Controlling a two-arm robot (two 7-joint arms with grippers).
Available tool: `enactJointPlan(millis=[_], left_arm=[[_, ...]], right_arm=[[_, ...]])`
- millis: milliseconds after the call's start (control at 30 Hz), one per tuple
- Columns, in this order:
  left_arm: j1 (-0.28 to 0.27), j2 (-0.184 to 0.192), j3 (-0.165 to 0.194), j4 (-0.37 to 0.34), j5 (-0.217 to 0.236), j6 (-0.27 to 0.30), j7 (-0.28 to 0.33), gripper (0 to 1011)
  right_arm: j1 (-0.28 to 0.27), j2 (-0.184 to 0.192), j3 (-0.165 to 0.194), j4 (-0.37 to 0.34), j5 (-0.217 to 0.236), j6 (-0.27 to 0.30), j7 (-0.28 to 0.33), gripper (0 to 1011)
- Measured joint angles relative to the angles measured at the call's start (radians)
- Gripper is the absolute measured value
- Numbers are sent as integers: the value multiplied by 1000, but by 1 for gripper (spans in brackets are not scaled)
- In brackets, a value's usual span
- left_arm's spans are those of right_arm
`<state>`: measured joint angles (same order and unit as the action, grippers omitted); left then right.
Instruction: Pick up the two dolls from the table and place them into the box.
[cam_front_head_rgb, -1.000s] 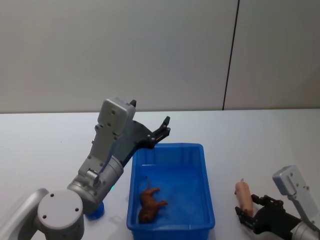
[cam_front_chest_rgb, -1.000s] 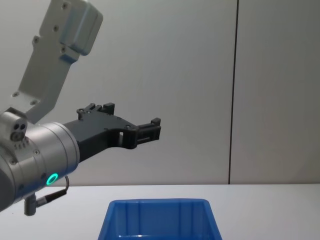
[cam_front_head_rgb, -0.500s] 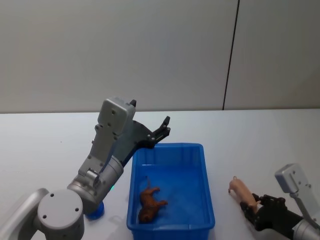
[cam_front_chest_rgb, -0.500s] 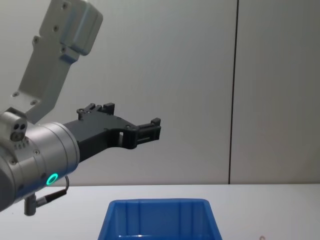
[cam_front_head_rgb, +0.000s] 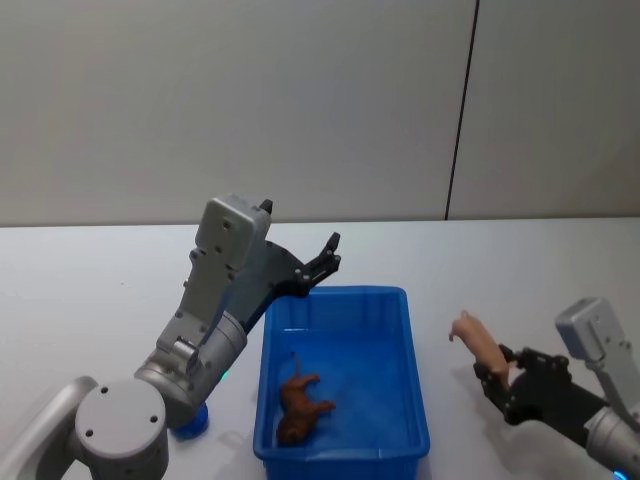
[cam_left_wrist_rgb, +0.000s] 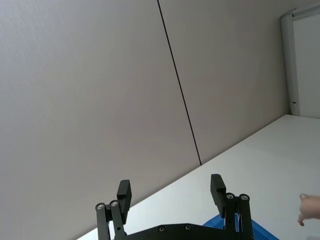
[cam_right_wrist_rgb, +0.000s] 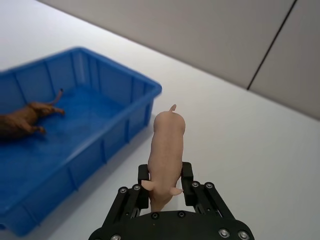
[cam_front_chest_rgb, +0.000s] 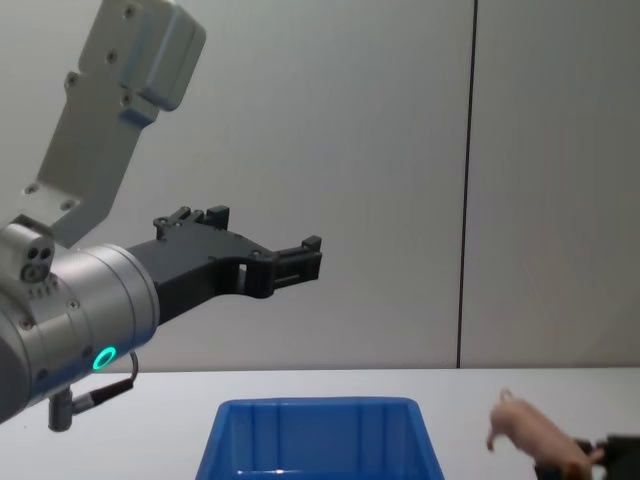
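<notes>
right of the box (cam_front_head_rgb: 415, 330), pinches the pink doll (cam_right_wrist_rgb: 166, 145) in the right pincer (cam_right_wrist_rgb: 165, 172), raised just a little off the bench (cam_front_head_rgb: 520, 270). holds the left pincer (cam_left_wrist_rgb: 170, 186) spread, high over its far rim, out of the path. shows the brown doll (cam_front_head_rgb: 300, 405) lying in the box.

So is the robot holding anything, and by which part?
Yes: the right gripper pinches a pink pig doll by its head end between its fingers. The left gripper is open and empty.

A plain grey wall (cam_front_head_rgb: 300, 100) with a thin dark vertical seam (cam_front_head_rgb: 462, 110)
</notes>
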<state>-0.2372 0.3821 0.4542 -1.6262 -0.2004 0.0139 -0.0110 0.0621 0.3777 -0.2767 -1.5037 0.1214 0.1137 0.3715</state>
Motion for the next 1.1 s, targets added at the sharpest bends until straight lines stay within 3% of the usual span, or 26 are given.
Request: enactJointPlan(millis=[433,700,800,1100], left_arm=[[0,0,0,0,0,0,0,1003],[0,0,0,0,0,0,0,1003],[0,0,0,0,0,0,0,1003],[0,0,0,0,0,0,0,1003]], right_arm=[[45,-19,-12,-59,-21,-56,100,361],[87,-64,-51,-61,-70,-71,171,361],[100,-82,-67,-52,-94,-73,188,398],[126,-113,-94,-28,-133,-81,204,703]])
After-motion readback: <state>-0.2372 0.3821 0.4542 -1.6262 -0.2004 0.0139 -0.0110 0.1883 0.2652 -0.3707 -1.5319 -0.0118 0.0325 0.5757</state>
